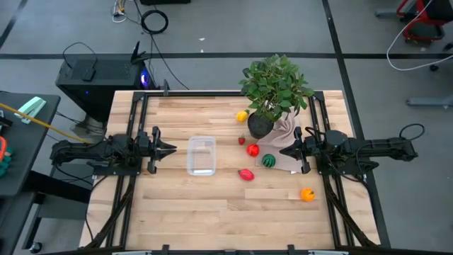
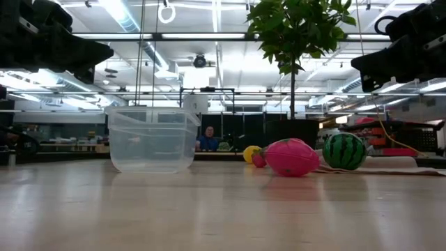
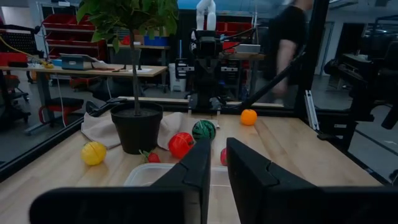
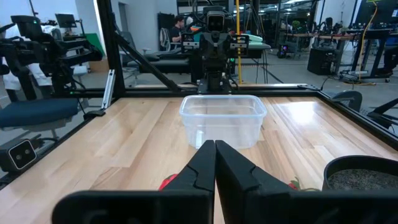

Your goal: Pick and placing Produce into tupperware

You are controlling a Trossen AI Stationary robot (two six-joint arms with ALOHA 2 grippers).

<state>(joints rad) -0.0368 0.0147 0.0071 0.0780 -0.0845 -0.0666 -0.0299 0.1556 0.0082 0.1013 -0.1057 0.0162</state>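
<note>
Wooden table [image 1: 212, 205], bearing all items listed. Potted plant [image 1: 272, 92], leafy, in a dark pot on a beige cloth [image 1: 287, 138], standing to the right of the tupperware and toward the table's far edge. Left gripper [image 1: 172, 149], just left of the tupperware and raised above the table: fingers a narrow slit apart, holding nothing, touching nothing. Right gripper [image 1: 283, 150], well right of the tupperware and above the cloth's edge: fingers pressed together, empty. Tupperware [image 1: 201, 155], clear, rectangular, upright near the table's centre, nothing inside. Produce, all right of the tupperware: green striped melon [image 1: 269, 161], red-pink fruit [image 1: 246, 174] nearest it, red fruit [image 1: 253, 149], strawberry [image 1: 241, 140], yellow fruit [image 1: 242, 116], orange fruit [image 1: 307, 194] farthest off.
</note>
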